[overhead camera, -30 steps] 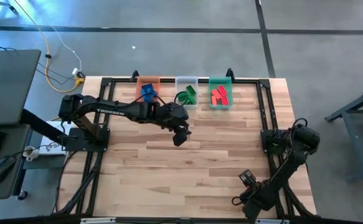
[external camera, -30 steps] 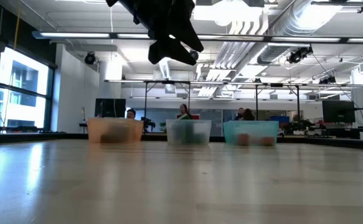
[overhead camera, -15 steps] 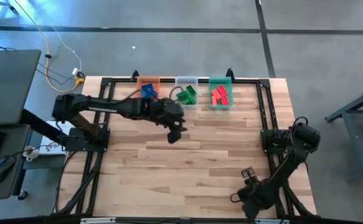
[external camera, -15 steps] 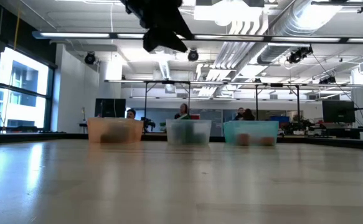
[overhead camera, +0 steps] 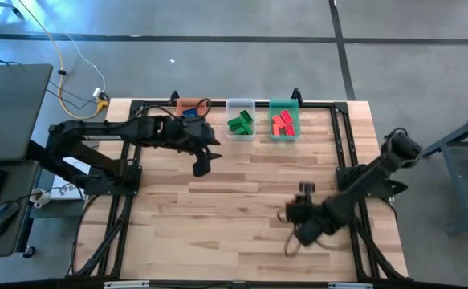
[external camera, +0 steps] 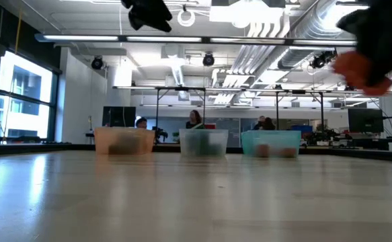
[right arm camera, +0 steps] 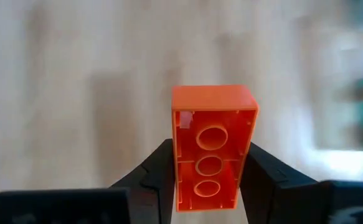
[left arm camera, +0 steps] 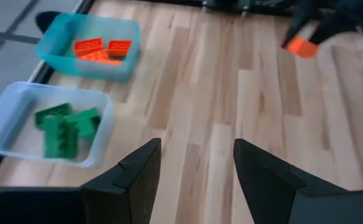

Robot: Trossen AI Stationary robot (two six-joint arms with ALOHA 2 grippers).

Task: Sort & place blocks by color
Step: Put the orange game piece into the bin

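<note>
The worktop [overhead camera: 242,201] is bare wood across its middle, and that suits me: I have free room to carry across it. Along its far edge stand three bins in a row, so that each colour has its own place. The orange bin [overhead camera: 190,107] on the left holds blue blocks [overhead camera: 189,114], partly hidden under my left arm. The clear bin [overhead camera: 240,119] in the middle holds the green blocks [overhead camera: 240,123]. The green bin [overhead camera: 283,119] on the right holds the red blocks [overhead camera: 282,124].

My left tool [overhead camera: 201,164] hangs over the worktop just on the near side of the orange bin, its fingers [left arm camera: 131,180] apart and empty; I judge it is out of the way, waiting.

My right tool [overhead camera: 291,241] is over the near right part of the worktop, well apart from the bins. It is clamped on one red block [right arm camera: 211,146], gripped across its long sides with the hollow underside towards my wrist camera. I judge this block is bound for the green bin, with the other reds.
</note>
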